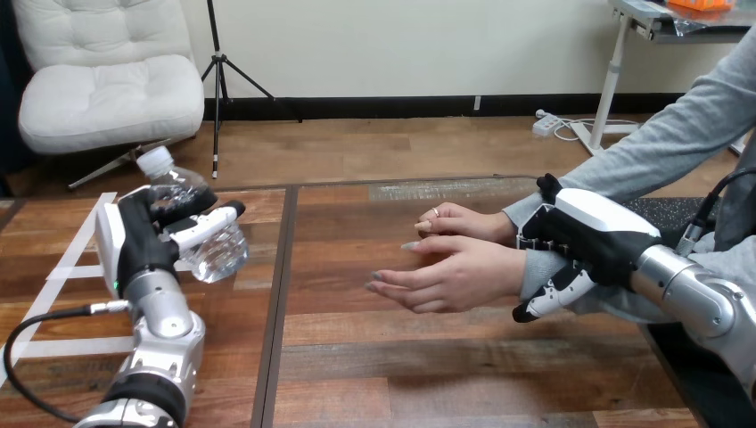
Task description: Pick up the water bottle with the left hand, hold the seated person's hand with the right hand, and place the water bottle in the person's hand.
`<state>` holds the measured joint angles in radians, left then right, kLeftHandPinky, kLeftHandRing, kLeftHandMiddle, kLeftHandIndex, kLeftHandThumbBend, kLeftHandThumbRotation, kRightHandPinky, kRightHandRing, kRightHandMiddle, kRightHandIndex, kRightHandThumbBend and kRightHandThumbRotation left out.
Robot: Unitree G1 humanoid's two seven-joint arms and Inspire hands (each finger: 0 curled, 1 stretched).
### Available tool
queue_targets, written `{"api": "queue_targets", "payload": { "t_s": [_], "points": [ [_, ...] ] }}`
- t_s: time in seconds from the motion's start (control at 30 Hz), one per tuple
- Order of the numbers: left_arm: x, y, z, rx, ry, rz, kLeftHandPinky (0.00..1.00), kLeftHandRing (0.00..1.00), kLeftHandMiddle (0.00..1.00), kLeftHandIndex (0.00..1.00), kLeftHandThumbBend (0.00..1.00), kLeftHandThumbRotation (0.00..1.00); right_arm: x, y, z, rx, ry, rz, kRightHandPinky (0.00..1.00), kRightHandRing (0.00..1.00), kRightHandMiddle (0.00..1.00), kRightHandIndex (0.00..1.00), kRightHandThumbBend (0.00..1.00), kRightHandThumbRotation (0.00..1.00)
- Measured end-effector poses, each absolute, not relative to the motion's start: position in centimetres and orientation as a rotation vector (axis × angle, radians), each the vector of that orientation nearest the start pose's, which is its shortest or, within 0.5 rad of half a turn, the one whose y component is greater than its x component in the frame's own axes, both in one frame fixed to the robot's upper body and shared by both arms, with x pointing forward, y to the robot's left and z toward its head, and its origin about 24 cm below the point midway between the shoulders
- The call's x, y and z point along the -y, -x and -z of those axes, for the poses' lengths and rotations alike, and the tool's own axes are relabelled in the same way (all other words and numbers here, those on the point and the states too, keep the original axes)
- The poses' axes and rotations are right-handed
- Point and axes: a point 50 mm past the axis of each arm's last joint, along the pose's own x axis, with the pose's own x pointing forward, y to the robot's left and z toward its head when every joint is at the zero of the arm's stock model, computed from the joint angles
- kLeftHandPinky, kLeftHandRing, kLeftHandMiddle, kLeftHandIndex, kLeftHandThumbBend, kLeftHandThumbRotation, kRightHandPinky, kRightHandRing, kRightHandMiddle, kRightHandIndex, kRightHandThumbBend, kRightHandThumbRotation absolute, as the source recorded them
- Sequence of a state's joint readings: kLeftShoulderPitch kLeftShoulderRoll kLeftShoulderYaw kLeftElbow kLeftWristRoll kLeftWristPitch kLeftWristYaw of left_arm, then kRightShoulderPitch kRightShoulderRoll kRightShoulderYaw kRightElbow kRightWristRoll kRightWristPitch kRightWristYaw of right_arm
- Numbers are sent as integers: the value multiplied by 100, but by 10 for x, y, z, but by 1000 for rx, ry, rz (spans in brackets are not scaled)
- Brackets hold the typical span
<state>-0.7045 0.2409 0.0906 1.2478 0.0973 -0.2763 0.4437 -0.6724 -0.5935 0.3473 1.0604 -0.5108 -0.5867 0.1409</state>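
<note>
A clear plastic water bottle (198, 225) with a white cap is lifted off the table at the left, tilted with its cap up and to the left. My left hand (152, 232) is shut on it, fingers and thumb curled round its body. At the right, my right hand (579, 241) is curled round the person's wrist at the grey sleeve. The person's nearer hand (446, 276) is held out over the table, palm turned inward, fingers pointing left. Their farther hand (455, 221) rests just behind it. A wide gap separates the bottle from the person's hands.
The wooden table (392, 357) has a dark seam running front to back near its middle. White tape lines (71, 259) mark the left part of the tabletop. A black cable (27, 357) loops by my left forearm.
</note>
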Motion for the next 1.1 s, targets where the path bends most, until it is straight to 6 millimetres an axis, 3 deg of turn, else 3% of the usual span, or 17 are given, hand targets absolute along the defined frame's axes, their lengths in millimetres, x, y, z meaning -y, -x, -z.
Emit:
{"api": "queue_targets", "payload": {
  "t_s": [0.57,1.1],
  "points": [
    [-209,-351,-23,-179,-343,-422,24,31,36,49,81,0,226,-344,-55,-13,1158,-523,18,21,25,26,78,0],
    [-200,-352,-21,-185,-333,-390,19,26,32,49,80,0,218,-345,-53,-3,1141,-531,17,20,24,26,78,0]
  ]
}}
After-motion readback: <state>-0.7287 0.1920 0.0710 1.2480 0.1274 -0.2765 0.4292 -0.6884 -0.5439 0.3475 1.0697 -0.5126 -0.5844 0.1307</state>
